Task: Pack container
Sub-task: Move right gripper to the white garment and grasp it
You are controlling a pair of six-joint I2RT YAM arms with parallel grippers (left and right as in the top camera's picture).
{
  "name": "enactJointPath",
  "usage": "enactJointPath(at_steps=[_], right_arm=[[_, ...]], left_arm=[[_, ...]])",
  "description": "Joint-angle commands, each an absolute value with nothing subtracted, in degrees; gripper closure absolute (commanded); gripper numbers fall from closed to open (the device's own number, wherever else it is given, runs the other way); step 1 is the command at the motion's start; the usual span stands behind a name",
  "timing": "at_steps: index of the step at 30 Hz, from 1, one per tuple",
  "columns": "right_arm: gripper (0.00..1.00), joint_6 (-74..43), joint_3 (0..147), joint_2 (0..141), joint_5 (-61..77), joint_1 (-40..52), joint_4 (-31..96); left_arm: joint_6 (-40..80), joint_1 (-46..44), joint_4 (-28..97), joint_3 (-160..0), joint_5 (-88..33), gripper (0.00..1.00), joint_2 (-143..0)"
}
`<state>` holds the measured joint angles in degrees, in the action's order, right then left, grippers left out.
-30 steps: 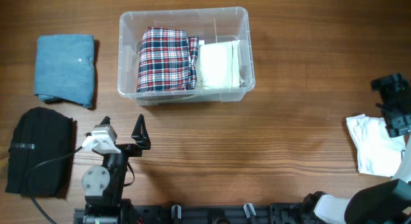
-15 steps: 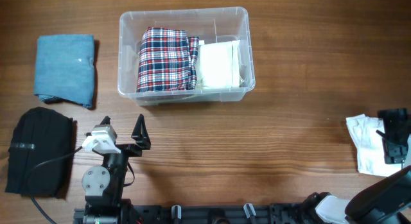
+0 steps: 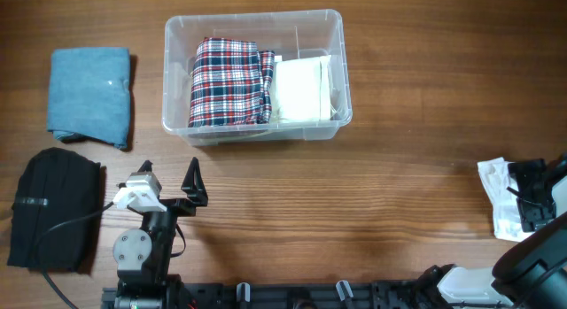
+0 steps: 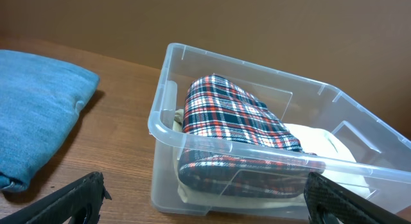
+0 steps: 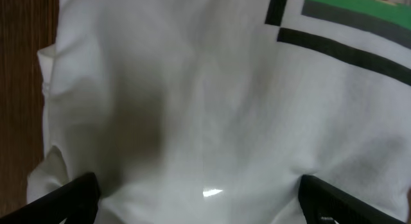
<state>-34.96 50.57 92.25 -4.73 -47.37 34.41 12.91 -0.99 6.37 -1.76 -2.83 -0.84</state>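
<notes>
One second on, the right gripper (image 3: 530, 195), jaws spread, has dropped over the white folded cloth garment (image 5: 192, 108) beneath it (pickup likely next).

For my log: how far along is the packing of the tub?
Done: a plaid cloth and a white cloth lie in the tub. In hand: the right claw, open, sits over a white shirt, not gripping yet. Left: that shirt, the blue cloth, the black bundle.
</notes>
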Motion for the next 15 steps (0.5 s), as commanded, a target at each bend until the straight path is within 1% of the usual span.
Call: enactJointPath(at_steps=[1,5,11,13,15], right_arm=[[0.01,-31.0,50.13,94.08,1.72,-47.37,30.61],[0.01,-30.44,50.13,94.19,10.09,-43.38,24.45],[0.02,-37.78,50.13,94.19,10.61,-29.93,17.5],[0.02,-39.09,50.24,94.19,10.61,-27.42,16.12],[0.02,-38.94,50.46,94.17,13.63,-26.57,15.42]], left_arm=[[12.38,-0.51,6.37,-1.37,-2.28,0.0,-0.49],[12.38,-0.51,6.37,-1.37,-2.28,0.0,-0.49],[12.38,-0.51,6.39,-1.39,-2.28,0.0,-0.49],[12.38,-0.51,6.37,-1.37,-2.28,0.0,-0.49],[12.38,-0.51,6.37,-1.37,-2.28,0.0,-0.49]])
